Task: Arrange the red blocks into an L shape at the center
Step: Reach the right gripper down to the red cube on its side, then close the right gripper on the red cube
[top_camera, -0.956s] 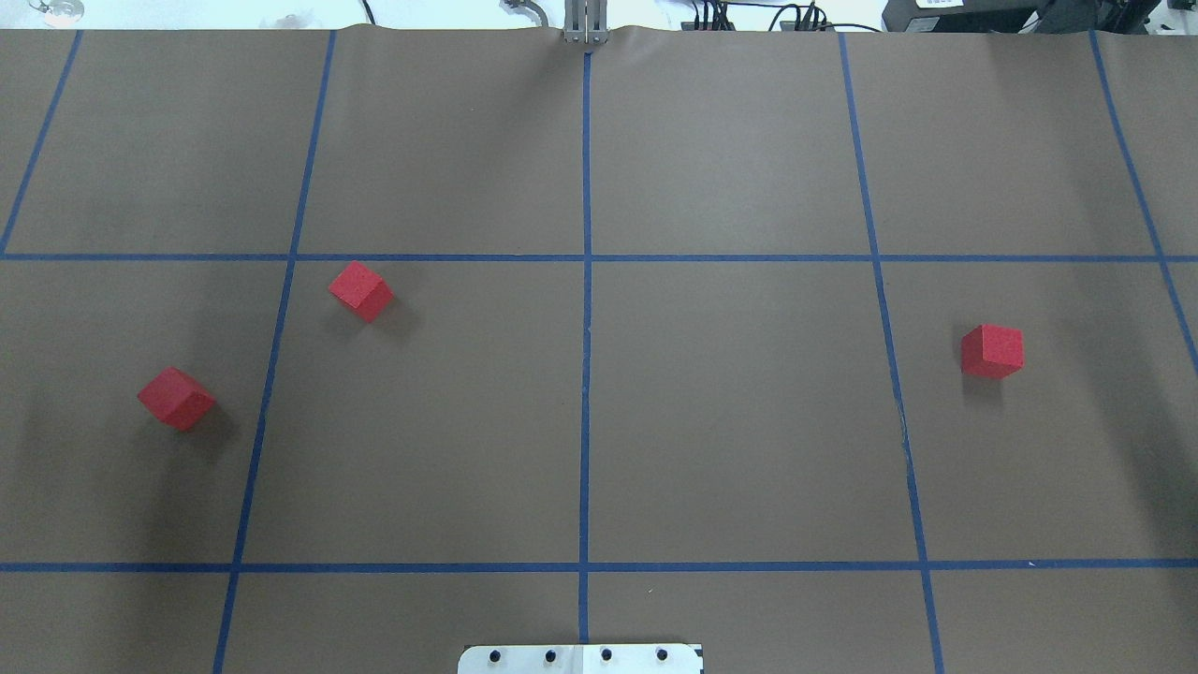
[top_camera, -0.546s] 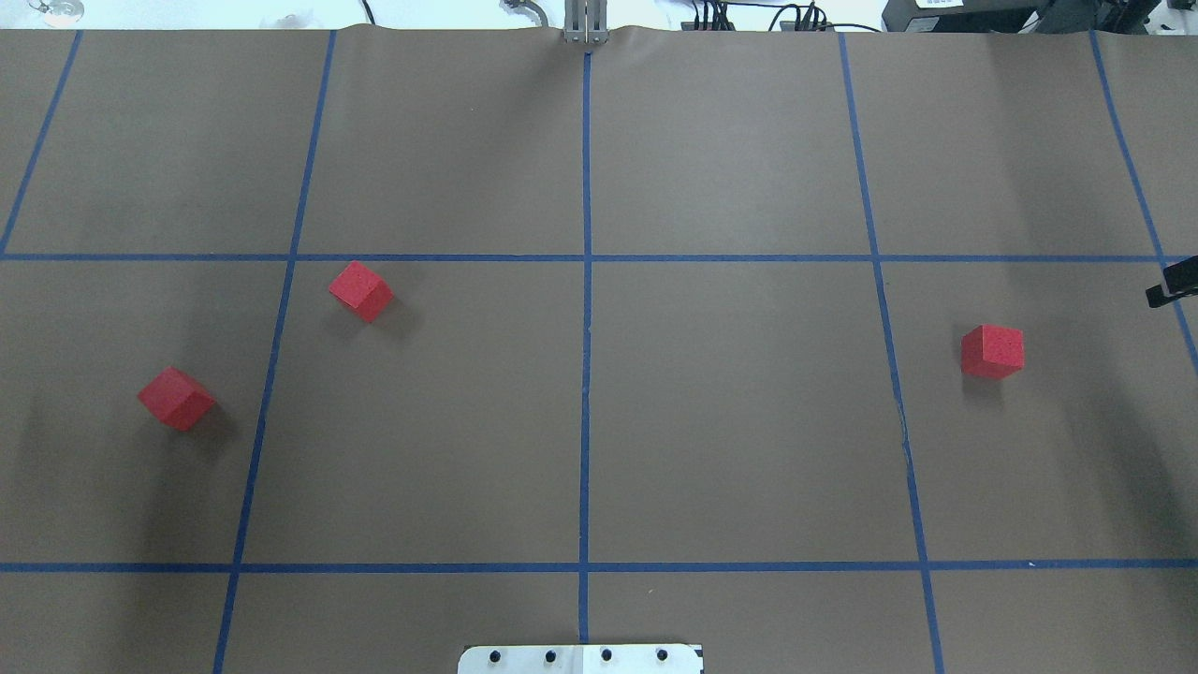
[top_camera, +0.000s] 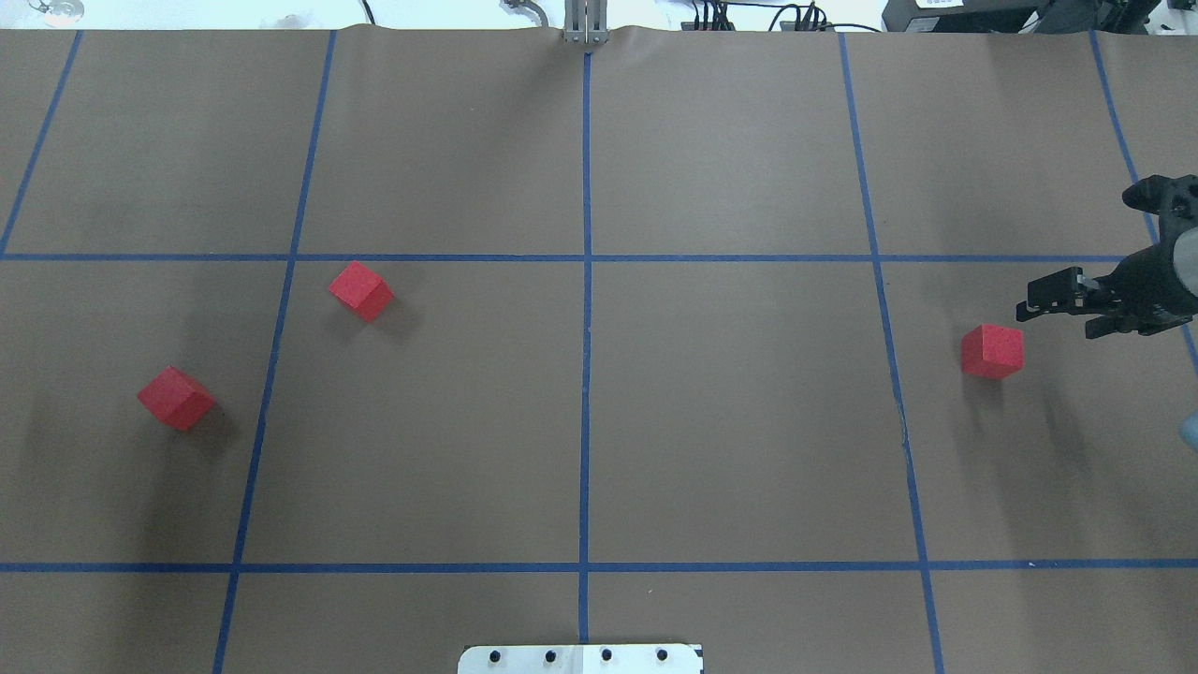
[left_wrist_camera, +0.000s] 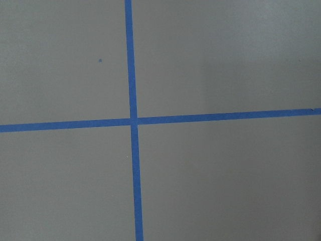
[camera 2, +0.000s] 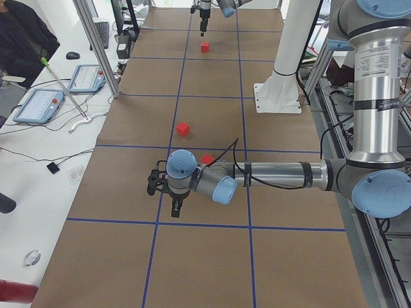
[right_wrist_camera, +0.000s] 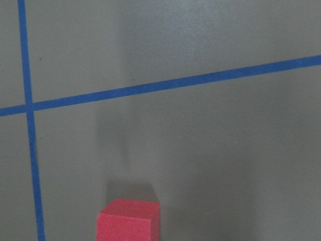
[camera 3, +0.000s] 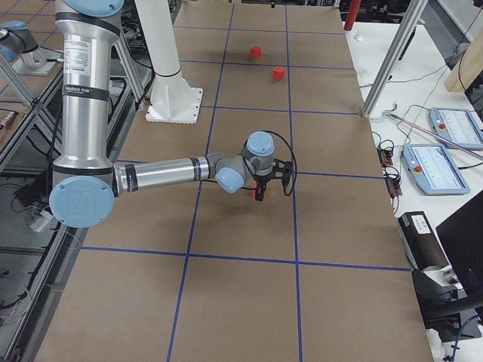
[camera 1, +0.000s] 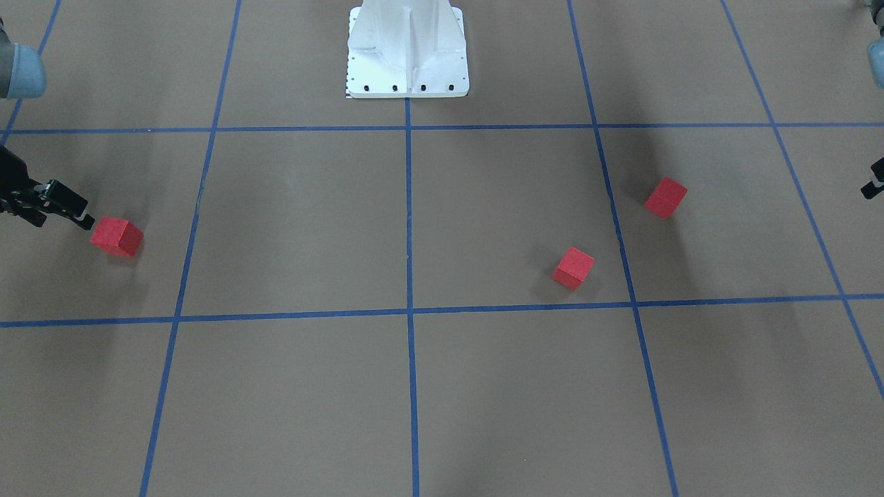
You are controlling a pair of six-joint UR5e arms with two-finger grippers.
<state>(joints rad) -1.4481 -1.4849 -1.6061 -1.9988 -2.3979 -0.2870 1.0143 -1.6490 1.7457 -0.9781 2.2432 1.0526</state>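
Three red blocks lie apart on the brown table. One [top_camera: 992, 351] is at the right, but at the left in the front view [camera 1: 117, 237]. Two are at the left: one [top_camera: 361, 291] farther out and one [top_camera: 176, 399] nearer the left edge. My right gripper [top_camera: 1032, 300] hovers just beside the right block, on its outer far side, fingers wide open and empty; its wrist view shows that block [right_wrist_camera: 129, 219] at the bottom edge. My left gripper [camera 2: 175, 206] hangs over a tape crossing beyond the left blocks; only a sliver of it [camera 1: 873, 185] shows in the front view.
Blue tape [top_camera: 585, 374] divides the table into a grid. The white robot base [camera 1: 407, 55] stands at the near middle edge. Metal posts [camera 2: 96, 58] and operator tablets [camera 2: 38, 106] stand along the far side.
My right gripper has come in from the right edge of the overhead view and moved left toward the right block. The three blocks have not moved.
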